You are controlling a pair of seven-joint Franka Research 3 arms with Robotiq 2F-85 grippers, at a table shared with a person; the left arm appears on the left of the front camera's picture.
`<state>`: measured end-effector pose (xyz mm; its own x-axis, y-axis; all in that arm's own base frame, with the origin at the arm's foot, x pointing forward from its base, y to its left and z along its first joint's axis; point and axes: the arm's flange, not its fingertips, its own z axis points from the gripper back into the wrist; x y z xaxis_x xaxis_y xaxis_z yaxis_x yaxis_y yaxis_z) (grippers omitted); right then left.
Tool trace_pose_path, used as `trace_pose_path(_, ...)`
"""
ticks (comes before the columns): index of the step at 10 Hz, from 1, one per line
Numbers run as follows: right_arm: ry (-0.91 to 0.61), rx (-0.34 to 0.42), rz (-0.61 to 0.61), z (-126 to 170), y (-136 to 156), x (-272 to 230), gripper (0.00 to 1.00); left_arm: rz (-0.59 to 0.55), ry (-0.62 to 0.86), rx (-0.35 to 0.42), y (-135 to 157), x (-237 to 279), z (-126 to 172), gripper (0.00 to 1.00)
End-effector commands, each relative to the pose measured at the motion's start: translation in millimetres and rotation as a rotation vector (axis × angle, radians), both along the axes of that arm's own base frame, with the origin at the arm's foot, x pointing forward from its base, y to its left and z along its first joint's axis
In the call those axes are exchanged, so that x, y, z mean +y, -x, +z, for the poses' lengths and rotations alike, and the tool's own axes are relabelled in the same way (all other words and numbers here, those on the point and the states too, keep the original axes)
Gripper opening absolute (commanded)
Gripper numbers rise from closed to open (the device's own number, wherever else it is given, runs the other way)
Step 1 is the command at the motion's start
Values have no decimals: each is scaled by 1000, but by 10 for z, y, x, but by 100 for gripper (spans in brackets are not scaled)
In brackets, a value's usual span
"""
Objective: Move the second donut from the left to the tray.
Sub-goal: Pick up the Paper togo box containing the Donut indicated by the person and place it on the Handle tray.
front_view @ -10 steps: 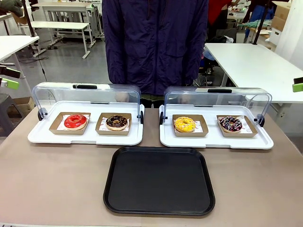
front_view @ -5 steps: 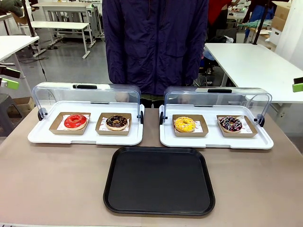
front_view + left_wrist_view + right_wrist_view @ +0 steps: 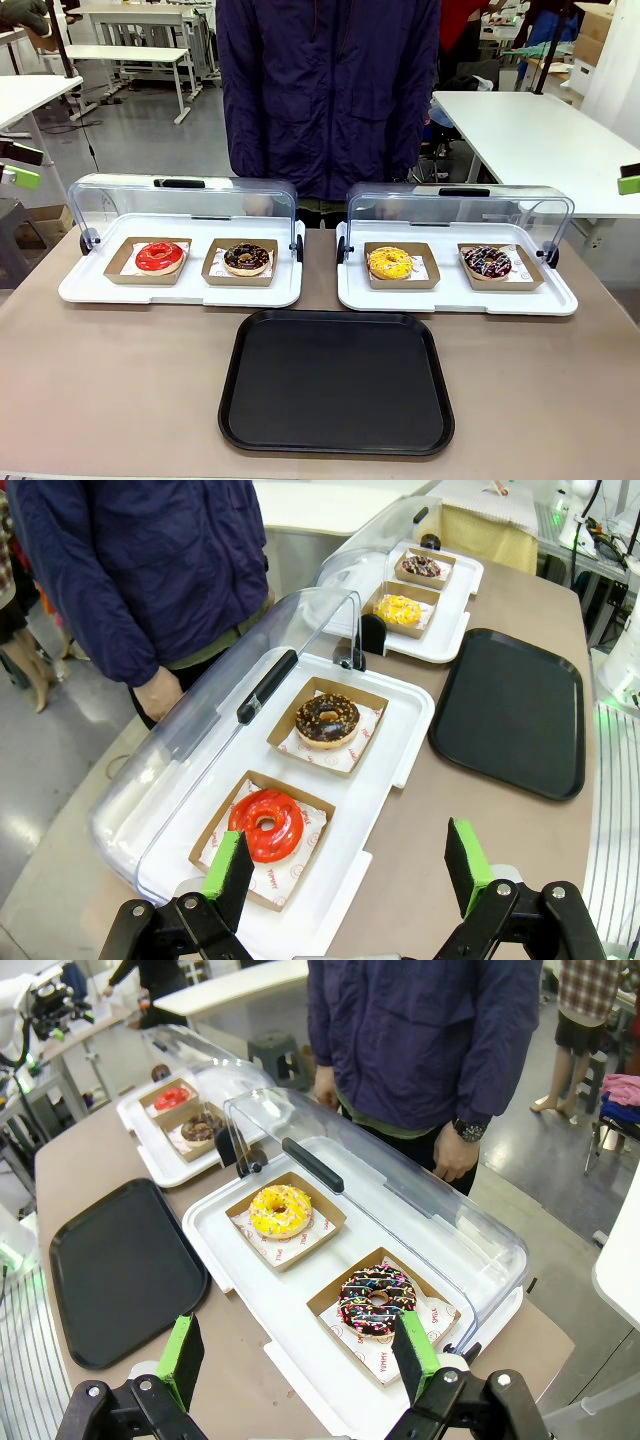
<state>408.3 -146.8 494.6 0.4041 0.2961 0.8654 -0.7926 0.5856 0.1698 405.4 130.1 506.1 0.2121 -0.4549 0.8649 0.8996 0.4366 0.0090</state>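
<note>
Your left gripper [image 3: 350, 860] hung above the left end of the table [image 3: 120, 380], its green-padded fingers [image 3: 232, 868] spread wide with nothing between them. Your right gripper [image 3: 298, 1345] hung above the right end, its jaws equally wide apart and empty.

The second donut from the left [image 3: 246, 258], chocolate-glazed with tan bits, sat in a brown cardboard dish [image 3: 240, 277] in the right half of the left white tray [image 3: 180, 292], near that tray's right edge. A red-glazed donut [image 3: 160, 256] occupied a like dish in the left half of that tray. Its clear lid [image 3: 185, 205] stood raised along the far edge.

The tray [image 3: 336, 382], black and bare, lay at the middle of the table close to the near edge. Its far edge lay just in front of the two white trays, apart from both.

The right white tray [image 3: 455, 298], lid likewise raised, carried a yellow donut [image 3: 390, 262] on its left half and a sprinkled dark donut [image 3: 487, 262] on its right.

A person [image 3: 328, 90] in a dark blue jacket stood at the far edge of the table, one hand [image 3: 455, 1155] hanging behind the right lid.
</note>
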Motion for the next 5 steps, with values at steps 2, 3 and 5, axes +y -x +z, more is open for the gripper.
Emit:
trace_pose_path(2,-4,-5,3,9,-3,8,100,-6,7,-6,3,-9,17,100)
trace_pose_path(3,-4,-5,3,9,-3,8,100,-6,7,-6,3,-9,17,100)
trace_pose_path(5,-4,-5,3,9,-3,8,100,-6,7,-6,3,-9,17,100)
